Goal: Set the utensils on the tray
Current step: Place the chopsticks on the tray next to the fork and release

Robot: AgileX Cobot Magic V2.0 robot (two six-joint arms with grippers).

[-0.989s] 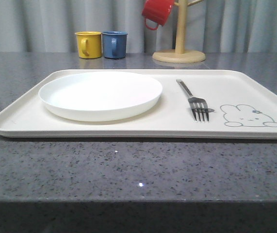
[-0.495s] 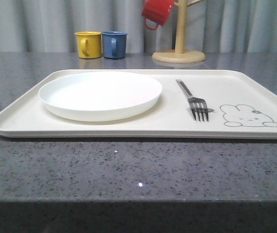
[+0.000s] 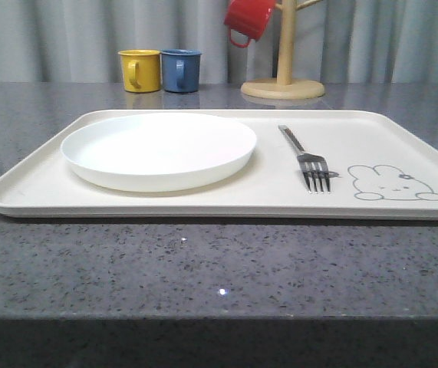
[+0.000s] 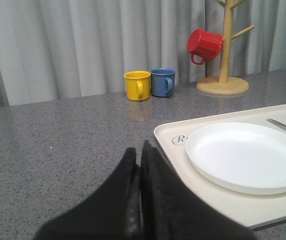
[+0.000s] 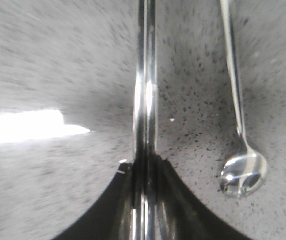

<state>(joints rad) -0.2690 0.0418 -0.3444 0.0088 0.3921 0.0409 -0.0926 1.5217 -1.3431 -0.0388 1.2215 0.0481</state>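
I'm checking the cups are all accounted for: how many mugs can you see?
3. The yellow mug and the blue mug stand side by side on the counter behind the tray; the red mug hangs on the wooden mug tree.

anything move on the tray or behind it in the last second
Nothing visibly changed in the front view. The white plate and the fork lie in the same spots on the tray, and the yellow mug, blue mug and red mug on the wooden stand are where they were.
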